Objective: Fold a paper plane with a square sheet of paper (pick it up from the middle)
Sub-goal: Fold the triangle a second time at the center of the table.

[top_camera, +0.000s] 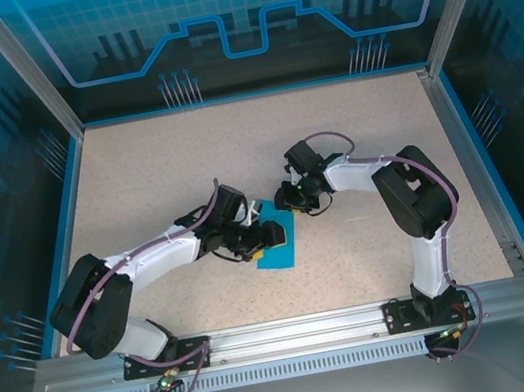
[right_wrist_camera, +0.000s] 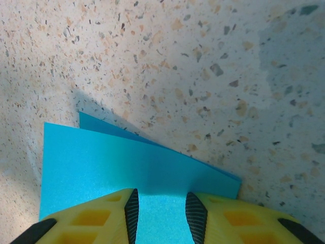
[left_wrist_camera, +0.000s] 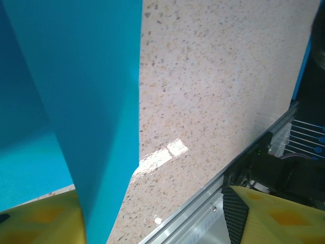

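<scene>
The square sheet of paper (top_camera: 280, 250) is teal-blue, folded over, and lies mid-table between the two arms. My left gripper (top_camera: 255, 239) is at its left edge. In the left wrist view a raised flap of the paper (left_wrist_camera: 76, 101) runs down past the left finger (left_wrist_camera: 35, 223). The other finger (left_wrist_camera: 274, 216) stands far off, so the left gripper (left_wrist_camera: 152, 198) is open. My right gripper (top_camera: 295, 200) is at the sheet's far corner. It rests low over the doubled paper (right_wrist_camera: 127, 162), and the right gripper (right_wrist_camera: 162, 197) is open, with teal showing in the gap.
The speckled table (top_camera: 184, 159) stretches around the sheet. A metal rail (left_wrist_camera: 203, 208) runs along the near edge. Blue-trimmed transparent walls (top_camera: 242, 27) enclose the back and sides.
</scene>
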Motion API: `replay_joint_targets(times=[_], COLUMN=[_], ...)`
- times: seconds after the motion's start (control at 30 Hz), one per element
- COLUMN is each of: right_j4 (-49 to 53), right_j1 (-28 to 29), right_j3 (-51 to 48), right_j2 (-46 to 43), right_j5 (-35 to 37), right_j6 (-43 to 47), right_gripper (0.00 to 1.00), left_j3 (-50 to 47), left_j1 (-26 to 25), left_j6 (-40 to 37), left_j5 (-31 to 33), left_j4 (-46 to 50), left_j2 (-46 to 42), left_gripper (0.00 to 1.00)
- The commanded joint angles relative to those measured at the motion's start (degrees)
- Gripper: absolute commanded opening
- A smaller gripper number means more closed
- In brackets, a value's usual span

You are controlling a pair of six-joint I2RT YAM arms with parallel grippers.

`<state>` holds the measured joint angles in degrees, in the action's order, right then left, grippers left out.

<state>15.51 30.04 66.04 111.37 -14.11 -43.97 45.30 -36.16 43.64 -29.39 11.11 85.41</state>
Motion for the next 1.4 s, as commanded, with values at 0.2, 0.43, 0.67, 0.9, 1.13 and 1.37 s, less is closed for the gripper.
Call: replay_joint_targets(times=[0.2,0.43,0.67,0.9,1.13,1.37], right_j4=[5.8,5.5,2.6,0.0,0.4,-0.1], right_j1=[-1.1,-1.1,-1.0,2.0,4.6,4.7], right_j3=[-3.3,-2.9,-3.4,-6.2,-9.2,-9.7], right_j2=[5.5,5.4,-2.2,-9.3,-9.3,-5.6], right_j5=[5.8,4.9,0.4,-5.9,-4.3,-4.7], right_j6=[-0.2,0.3,4.1,6.7,4.9,4.3], right_gripper=[0.37,0.36,0.36,0.33,0.31,0.28], left_j3=[4.4,1.9,3.1,4.5,5.1,5.0], left_j1=[-0.2,-0.2,-0.2,-0.2,-0.2,-0.2], left_j6=[0.8,0.7,1.0,0.5,0.4,1.0], left_j5=[-2.2,5.6,10.0,12.8,12.4,9.4], left_j4=[-0.4,8.9,10.8,12.8,12.6,11.4], left_j2=[3.0,3.8,7.0,10.0,9.2,5.7], left_gripper=[0.66,0.58,0.34,0.25,0.23,0.24])
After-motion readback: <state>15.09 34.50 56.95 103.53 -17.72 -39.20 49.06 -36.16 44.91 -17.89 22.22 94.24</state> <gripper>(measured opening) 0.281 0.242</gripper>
